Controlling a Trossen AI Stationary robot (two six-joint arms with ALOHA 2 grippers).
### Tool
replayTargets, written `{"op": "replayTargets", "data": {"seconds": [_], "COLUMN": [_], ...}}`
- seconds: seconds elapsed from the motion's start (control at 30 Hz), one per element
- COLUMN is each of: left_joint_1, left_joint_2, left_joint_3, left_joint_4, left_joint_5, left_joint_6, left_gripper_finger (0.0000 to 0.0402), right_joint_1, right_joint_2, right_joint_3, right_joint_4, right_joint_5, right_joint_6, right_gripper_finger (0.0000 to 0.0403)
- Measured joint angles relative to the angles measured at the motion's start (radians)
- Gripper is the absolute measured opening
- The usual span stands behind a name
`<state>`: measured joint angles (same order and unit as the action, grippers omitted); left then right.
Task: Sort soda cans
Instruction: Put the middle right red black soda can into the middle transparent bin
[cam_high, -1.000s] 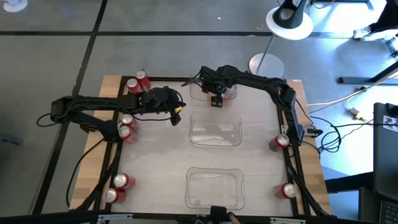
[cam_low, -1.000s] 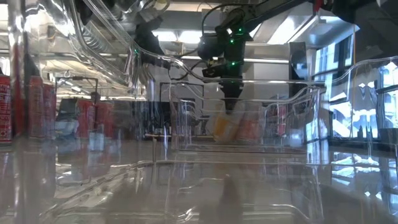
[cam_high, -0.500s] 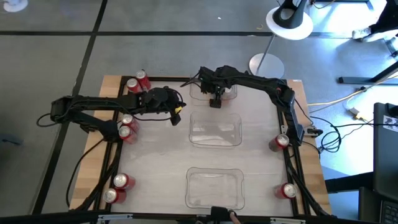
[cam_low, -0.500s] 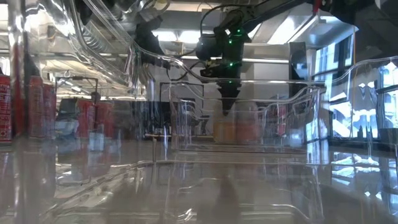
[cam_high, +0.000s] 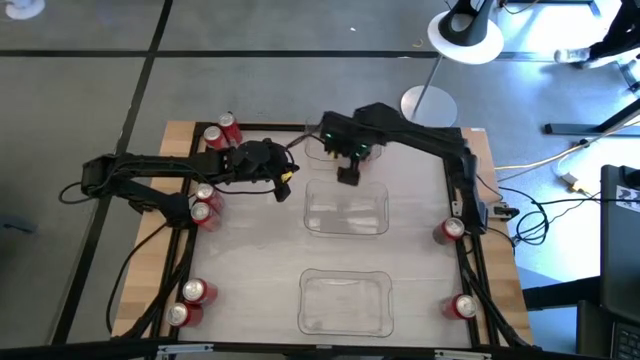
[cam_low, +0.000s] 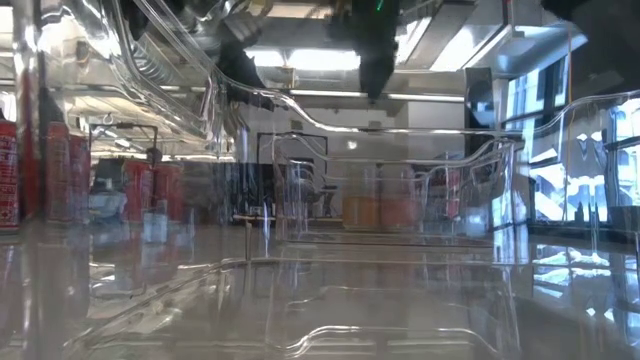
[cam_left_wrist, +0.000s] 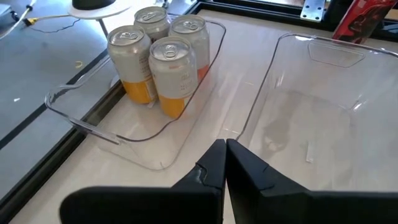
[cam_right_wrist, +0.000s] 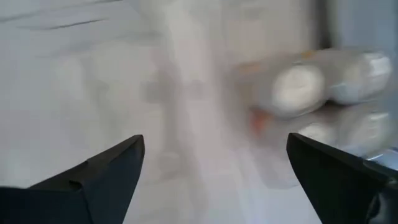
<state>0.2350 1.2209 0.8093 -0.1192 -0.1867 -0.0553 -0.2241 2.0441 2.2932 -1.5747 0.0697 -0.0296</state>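
Several silver soda cans (cam_left_wrist: 160, 62) with orange lower bodies stand upright in the clear far tray (cam_left_wrist: 93, 124); the low view shows them too (cam_low: 385, 210). My right gripper (cam_high: 348, 176) hangs open and empty above the gap between that tray and the middle tray (cam_high: 347, 208), its fingers (cam_right_wrist: 118, 162) spread wide. My left gripper (cam_left_wrist: 225, 155) is shut and empty, hovering left of the middle tray (cam_left_wrist: 323, 106). Red soda cans stand upright on the table at the far left (cam_high: 222, 132), the left edge (cam_high: 205, 205), the near left (cam_high: 190, 298) and the right edge (cam_high: 450, 228).
A third clear tray (cam_high: 345, 300) sits at the near edge, and another red can (cam_high: 463, 305) stands at the near right. The bare table top (cam_high: 250, 260) lies between the trays and the left-hand cans. A lamp stand (cam_high: 430, 100) rises beyond the far edge.
My right gripper has risen out of the far tray, going up and toward the table's near edge, until it hangs high by the middle tray's far rim. The silver cans stay standing in the far tray.
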Motion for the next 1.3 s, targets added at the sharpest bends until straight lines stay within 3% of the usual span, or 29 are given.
{"op": "replayTargets", "data": {"seconds": [0.1,0.3,0.7,0.87,1.3], "left_joint_1": [-0.003,-0.008,-0.007,-0.007,-0.007], "left_joint_2": [0.0,0.0,0.0,0.0,0.0], "left_joint_3": [-0.001,-0.001,-0.001,-0.001,-0.001], "left_joint_4": [-0.005,-0.003,0.031,0.031,0.034], "left_joint_5": [0.0,0.0,0.0,0.0,0.0], "left_joint_6": [-0.004,0.004,-0.007,-0.025,-0.069], "left_gripper_finger": [0.0004,0.0004,0.0004,0.0004,0.0004], "right_joint_1": [0.055,0.164,0.391,0.451,0.538], "right_joint_2": [-0.076,-0.269,-0.716,-0.845,-1.015], "right_joint_3": [-0.018,-0.146,-0.671,-0.818,-1.118], "right_joint_4": [0.011,0.001,0.002,0.0,0.003], "right_joint_5": [-0.057,-0.029,0.06,0.071,-0.038], "right_joint_6": [0.076,0.224,0.654,0.784,0.84], "right_gripper_finger": [0.0392,0.0392,0.0392,0.0392,0.0392]}}
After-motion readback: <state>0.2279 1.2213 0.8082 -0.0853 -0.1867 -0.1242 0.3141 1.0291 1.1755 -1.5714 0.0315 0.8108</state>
